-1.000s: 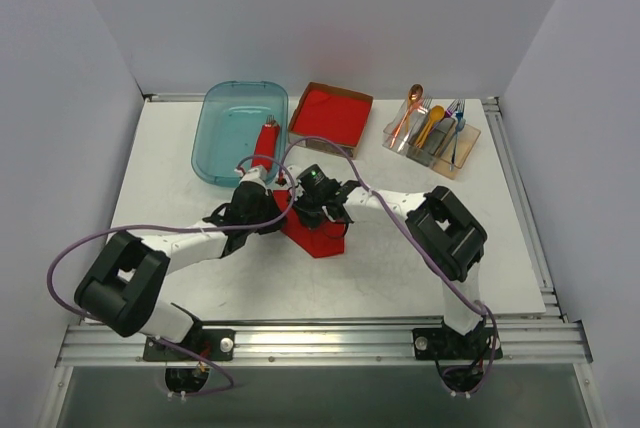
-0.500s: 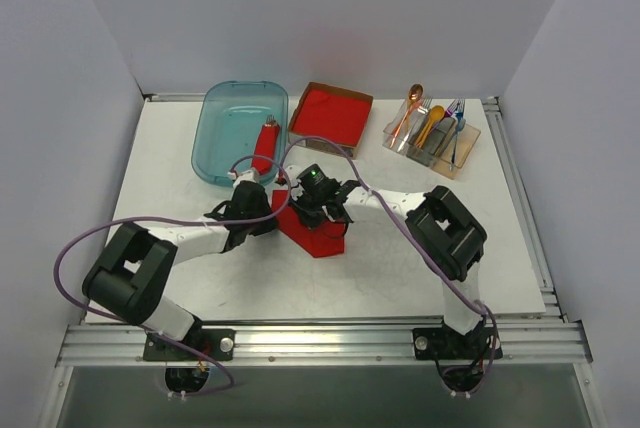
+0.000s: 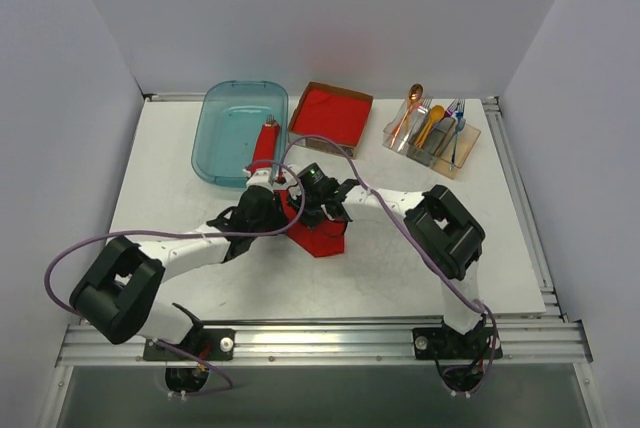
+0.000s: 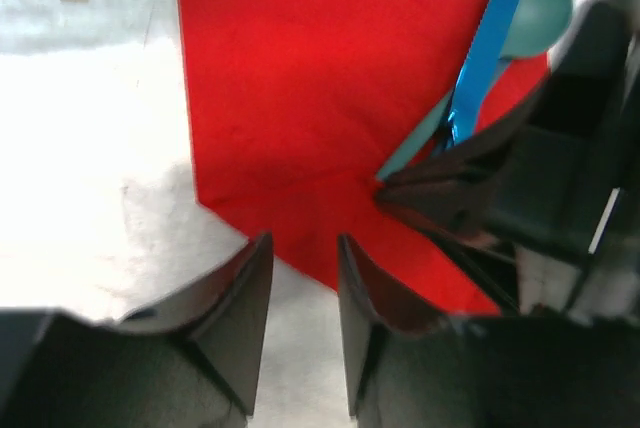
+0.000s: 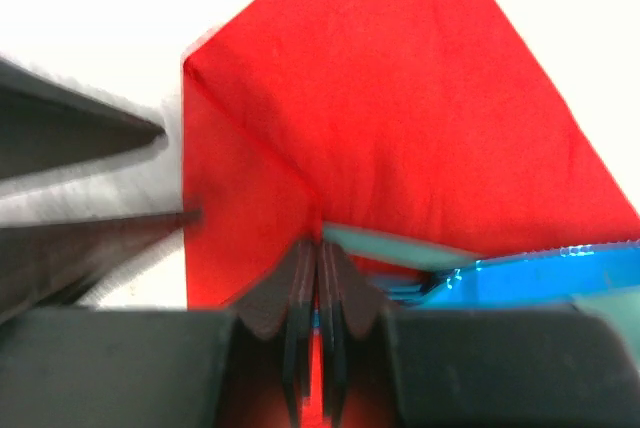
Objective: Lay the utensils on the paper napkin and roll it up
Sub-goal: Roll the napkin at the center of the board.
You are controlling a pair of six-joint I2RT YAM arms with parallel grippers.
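Surface: white table (image 3: 400, 268), with the paper napkin (image 4: 320, 98) lying at its middle.
Utensils: teal spoon (image 4: 540, 13) and blue piece (image 4: 490, 48) crossed on the napkin near one corner.
Right gripper (image 5: 318, 248): jaws closed together, tips on the napkin at the spoon's handle end.
Left gripper (image 4: 305, 248): jaws narrowly apart over the napkin's edge, holding nothing.

One teal spoon (image 4: 535, 13), one blue utensil (image 4: 487, 58), one paper napkin (image 4: 300, 88).

We see the left arm (image 3: 185, 245) and the right arm (image 3: 392, 201) built alike: white tubular links, bulky black joint housings (image 3: 118, 288), a looping purple cable (image 3: 318, 139) apiece, and dark, matte, wedge-shaped fingers (image 4: 240, 318).
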